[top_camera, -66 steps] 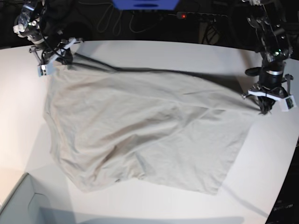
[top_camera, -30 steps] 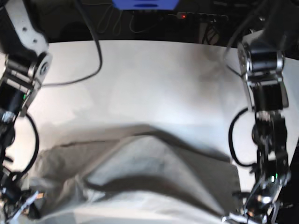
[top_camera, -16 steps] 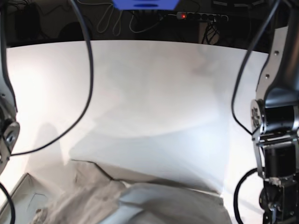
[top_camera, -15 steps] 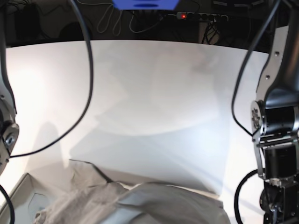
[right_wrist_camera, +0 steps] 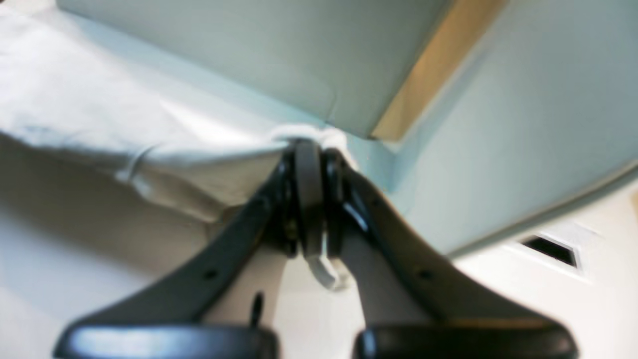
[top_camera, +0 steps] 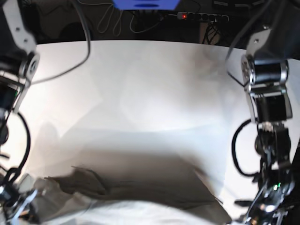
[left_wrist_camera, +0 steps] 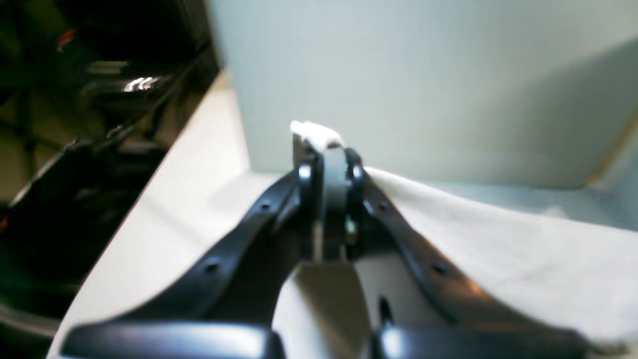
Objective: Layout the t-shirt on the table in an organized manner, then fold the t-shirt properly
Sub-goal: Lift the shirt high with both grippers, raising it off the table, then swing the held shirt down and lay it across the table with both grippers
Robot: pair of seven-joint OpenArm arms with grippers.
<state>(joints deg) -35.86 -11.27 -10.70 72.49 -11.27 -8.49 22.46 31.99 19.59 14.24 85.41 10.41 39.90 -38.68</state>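
The t-shirt [top_camera: 140,206] was held up in the air between the two hands, across the bottom of the base view, a rumpled band running from the lower left to the lower right corner, blurred at the front. Its far edge was uneven, with a raised flap at the left and a pointed corner at the right. Beyond that edge the whole middle and far part of the tabletop was bare white, up to the dark far edge where cables and a power strip [top_camera: 201,17] lay off the surface.

The left hand [left_wrist_camera: 326,149] was pressed together on a fold of the t-shirt [left_wrist_camera: 498,239], a small white tuft of cloth showing above its tips. From there the cloth spread to the right and downward. Just behind the hand stood the pale wall of a grey box [left_wrist_camera: 423,85], and the tabletop [left_wrist_camera: 164,219] ended at a dark drop on the left of that view.

The right hand [right_wrist_camera: 309,149] was likewise closed on a gathered edge of the t-shirt [right_wrist_camera: 124,129], the cloth stretching off to the left. The grey box [right_wrist_camera: 239,55] with a tan inner edge stood just behind its tips, and bare tabletop [right_wrist_camera: 75,259] lay below the cloth.

In the base view both arms stood at the two sides, the left arm [top_camera: 269,93] on that view's right. No label or readable writing showed on the cloth.
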